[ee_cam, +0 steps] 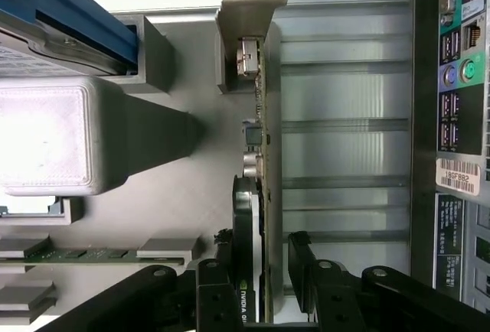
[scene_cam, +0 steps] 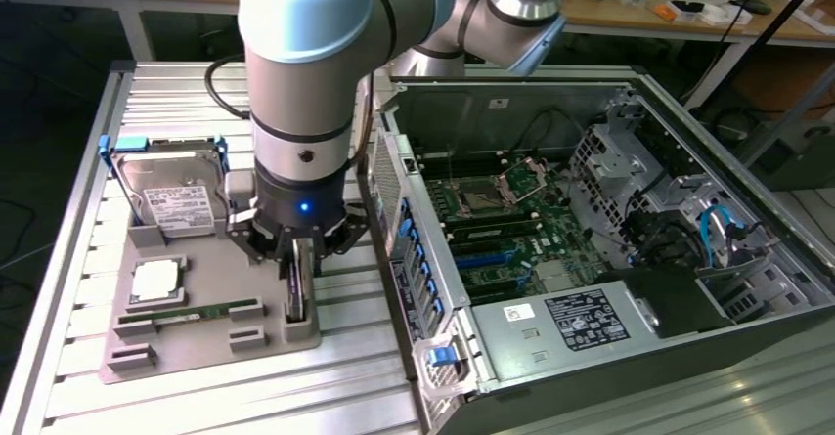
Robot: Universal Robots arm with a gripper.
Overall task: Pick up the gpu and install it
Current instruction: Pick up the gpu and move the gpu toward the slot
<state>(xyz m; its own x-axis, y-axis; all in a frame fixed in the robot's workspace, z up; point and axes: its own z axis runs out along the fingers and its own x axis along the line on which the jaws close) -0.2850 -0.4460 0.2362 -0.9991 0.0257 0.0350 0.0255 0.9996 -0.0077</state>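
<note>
The end effector (scene_cam: 301,259) is hanging part open, gripping nothing, its fingers straddling the gpu (scene_cam: 297,293), which is standing on edge in a slot of the grey tray (scene_cam: 196,357). The tray is sitting on the ribbed aluminium counter (scene_cam: 300,396) beside an open computer case (scene_cam: 522,112), with wooden counters (scene_cam: 627,15) lining the room behind.

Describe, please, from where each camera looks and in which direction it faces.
Exterior view: sits high off the arm, looks down at the grey plastic parts tray and the open metal computer case; the grey arm and black end effector show.
Wrist view: sits on the wrist, looks past the open end effector onto the thin dark gpu card standing on edge in the tray.
Both share: end effector, gpu, tray, computer case.
</note>
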